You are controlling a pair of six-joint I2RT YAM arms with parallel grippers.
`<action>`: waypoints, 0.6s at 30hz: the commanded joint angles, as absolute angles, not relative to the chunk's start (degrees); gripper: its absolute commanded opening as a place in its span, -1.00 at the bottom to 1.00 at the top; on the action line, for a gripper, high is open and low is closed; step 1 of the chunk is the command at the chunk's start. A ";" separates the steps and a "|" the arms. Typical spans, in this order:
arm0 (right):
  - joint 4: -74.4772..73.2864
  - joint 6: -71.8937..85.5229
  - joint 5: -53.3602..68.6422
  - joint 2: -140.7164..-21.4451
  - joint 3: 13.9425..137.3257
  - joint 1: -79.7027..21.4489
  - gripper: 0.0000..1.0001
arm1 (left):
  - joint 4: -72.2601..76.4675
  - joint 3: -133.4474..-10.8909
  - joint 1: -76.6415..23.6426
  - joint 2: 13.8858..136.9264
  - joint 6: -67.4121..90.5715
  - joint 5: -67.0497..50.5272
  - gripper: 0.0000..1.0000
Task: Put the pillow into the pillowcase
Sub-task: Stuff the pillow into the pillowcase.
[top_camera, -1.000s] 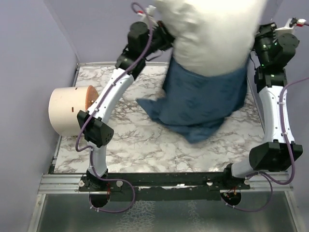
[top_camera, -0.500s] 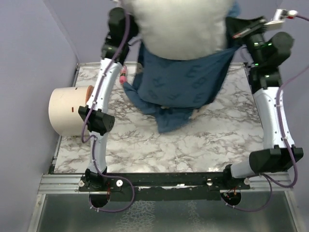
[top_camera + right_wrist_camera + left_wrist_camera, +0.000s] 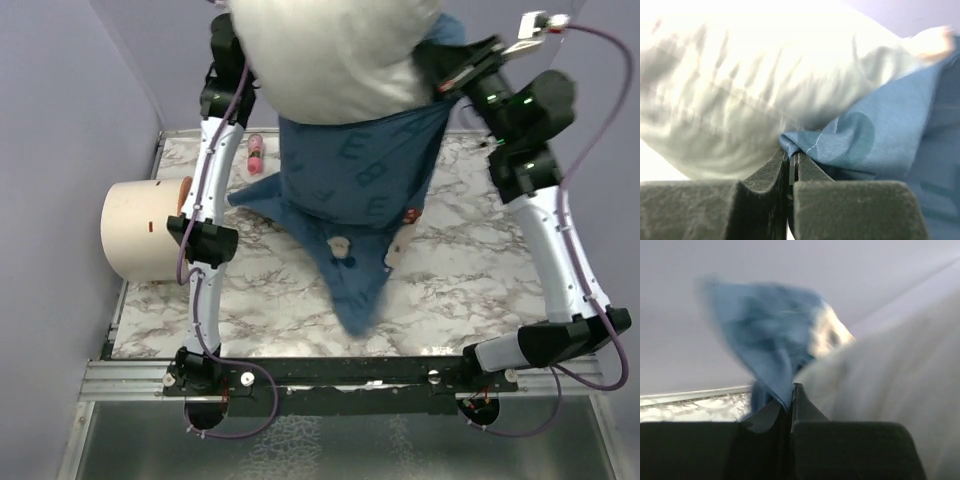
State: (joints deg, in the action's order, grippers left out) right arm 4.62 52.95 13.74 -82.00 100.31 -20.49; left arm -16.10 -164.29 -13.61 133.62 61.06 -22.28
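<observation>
Two hands are clamped shut, each on a fold of the floppy blue fabric pillowcase (image 3: 360,185) printed with darker blue letters and cartoon mouse faces. In its wrist view the left hand (image 3: 791,395) pinches a bunched corner of the blue cloth between its dark fingers (image 3: 850,450), and the cloth flares up, blurred, above the pinch. The right hand (image 3: 790,156) grips a stitched edge of the same cloth on the opposite side, its fingers tight together on it.

Between them the large plump white fabric pillow (image 3: 330,50) is raised high over the far half of the grey-veined white marble surface (image 3: 470,300). Its lower end sits inside the open mouth of the pillowcase. Most of its bulk swells out above the blue rim and runs off the top of the overhead view. In both wrist views the pillow lies right against the gripped edge.

The pillowcase hangs from the two grips and narrows to a limp tail pointing toward the near edge of the surface; whether the tail touches the marble cannot be told. At the left edge of the surface a pale peach cylindrical container (image 3: 135,230) lies on its side. Near the far left corner is a small pink and red object (image 3: 255,153), too small to identify.
</observation>
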 commanded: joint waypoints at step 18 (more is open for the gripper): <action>13.16 68.28 22.77 -79.83 101.64 9.35 -0.99 | -16.32 -170.04 -39.40 124.21 47.95 -20.49 -1.00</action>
